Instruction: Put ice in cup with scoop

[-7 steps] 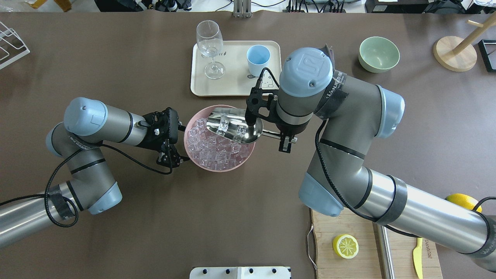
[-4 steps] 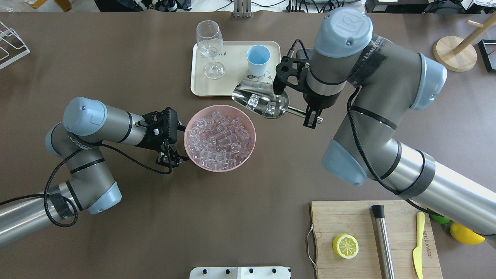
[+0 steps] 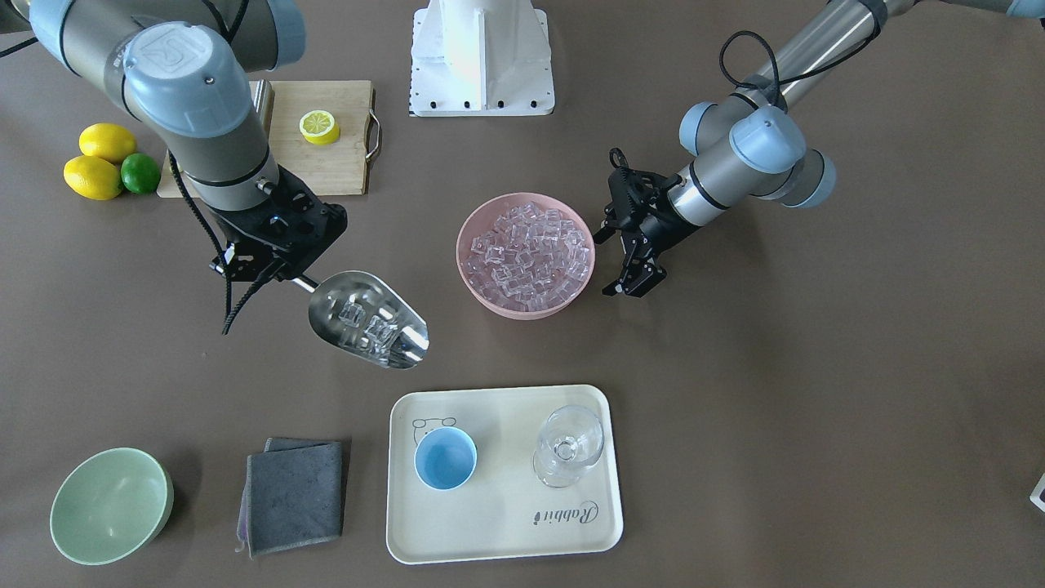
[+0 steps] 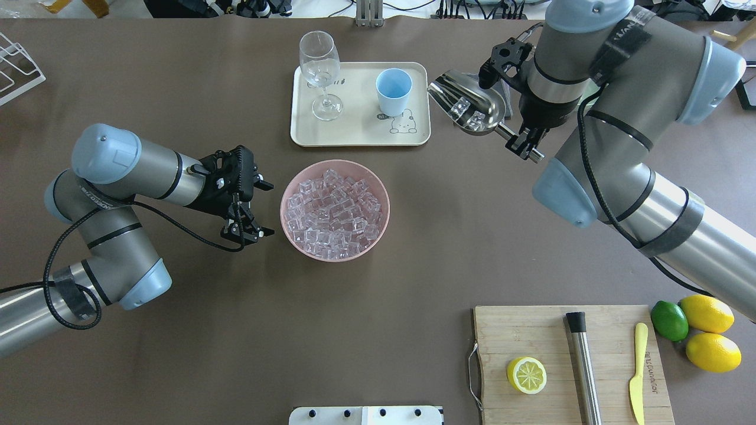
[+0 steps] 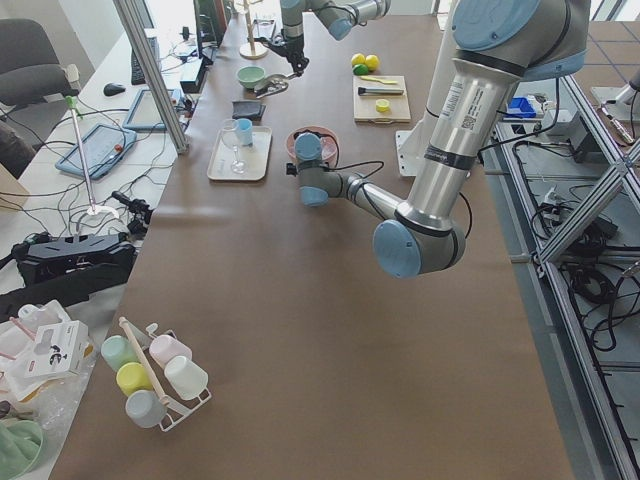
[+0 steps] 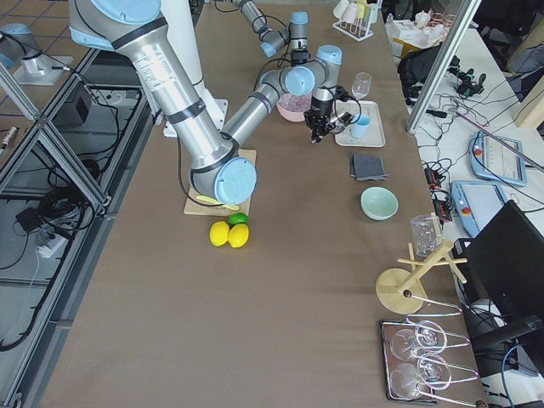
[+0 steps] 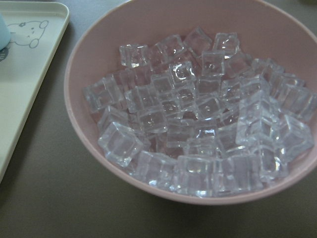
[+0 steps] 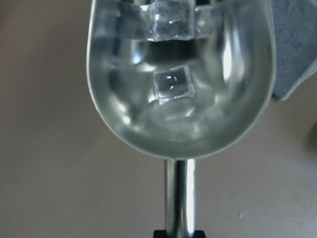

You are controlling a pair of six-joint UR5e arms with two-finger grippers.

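My right gripper [image 4: 527, 143] is shut on the handle of the steel scoop [image 4: 469, 105] and holds it raised just right of the tray, mouth towards the light blue cup [image 4: 393, 90]. The right wrist view shows two ice cubes [image 8: 172, 84] in the scoop's trough [image 8: 148, 124]. The cup stands upright on the cream tray [image 4: 354, 133] and looks empty in the front view [image 3: 445, 457]. More ice [image 4: 333, 206] fills the pink bowl [image 4: 283, 213]. My left gripper [image 4: 269, 209] is open, just left of the bowl and apart from it.
A clear stemmed glass [image 4: 319, 71] stands on the tray left of the cup. A grey cloth [image 3: 294, 494] and a pale green bowl [image 3: 110, 505] lie beyond the scoop. A cutting board [image 4: 531, 330] with half a lemon, a steel rod and a yellow knife sits front right.
My right arm lifted the scoop with ice out of the pink bowl and carried it far and right, past the tray's right edge. My left gripper drew back a little from the bowl.
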